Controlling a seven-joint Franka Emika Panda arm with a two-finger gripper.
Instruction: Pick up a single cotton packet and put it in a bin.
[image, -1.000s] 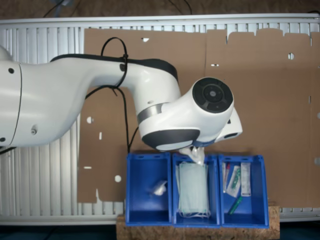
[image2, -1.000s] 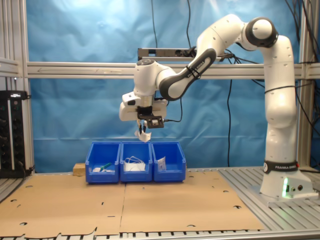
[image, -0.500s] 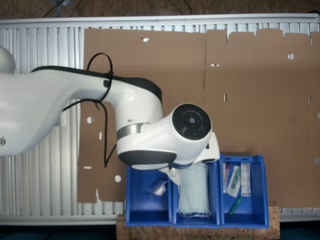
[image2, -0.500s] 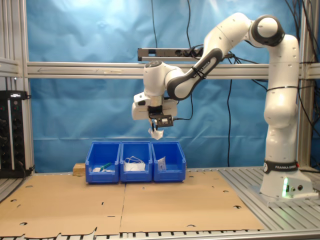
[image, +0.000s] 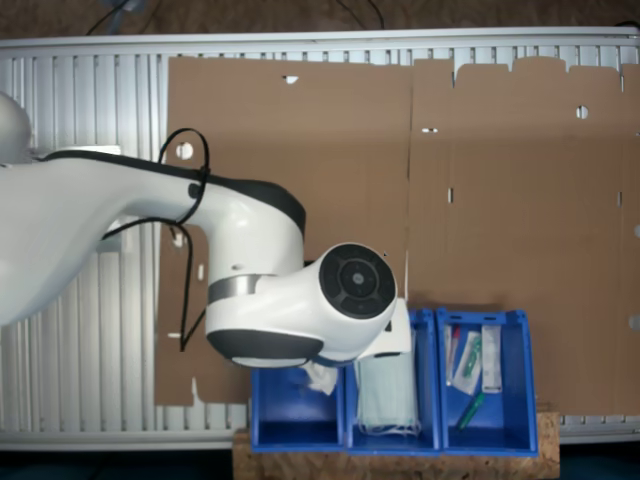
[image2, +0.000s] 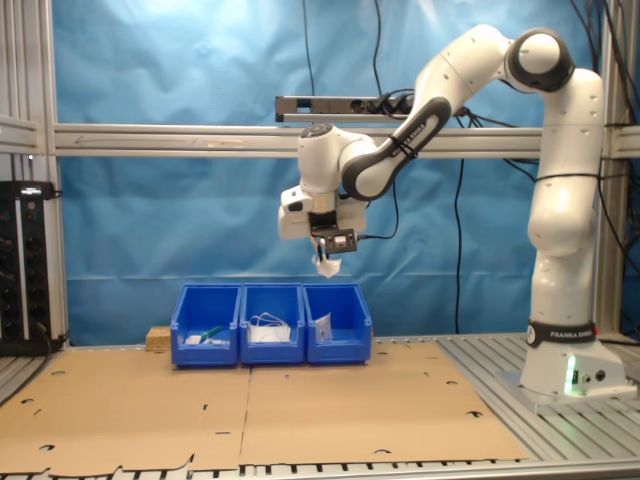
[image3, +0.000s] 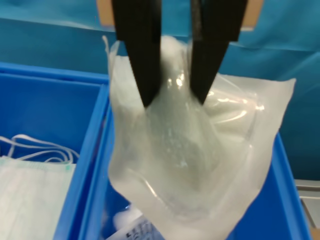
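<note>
cotton packet (image3: 195, 160) is pinched between the two black fingers (image3: 137, 55) of the gripper (image3: 172, 102), hanging crumpled below them in the wrist view. in the second exterior view the gripper (image2: 328, 255) is held high above the row of three blue bins, packet (image2: 326, 266) dangling at its tip, roughly over the bin (image2: 337, 310) at the second exterior view's right end. that bin is seen to hold another small white packet (image2: 322, 326). the middle bin (image2: 272, 312) is filled with a pale green stack of face masks (image: 386, 390), straps visible at about 9 o'clock from the held packet in the wrist view (image3: 35, 180). the third bin (image: 487, 380) holds green-and-white wrapped items (image: 466, 362). in the first exterior view the upper part of one bin (image: 295, 420) is blocked by the white arm (image: 270, 300); a bit of packet (image: 320, 377) shows under it. bins are set on a wooden board (image: 400, 460) past the far edge of flat cardboard sheets (image2: 250, 400).
</note>
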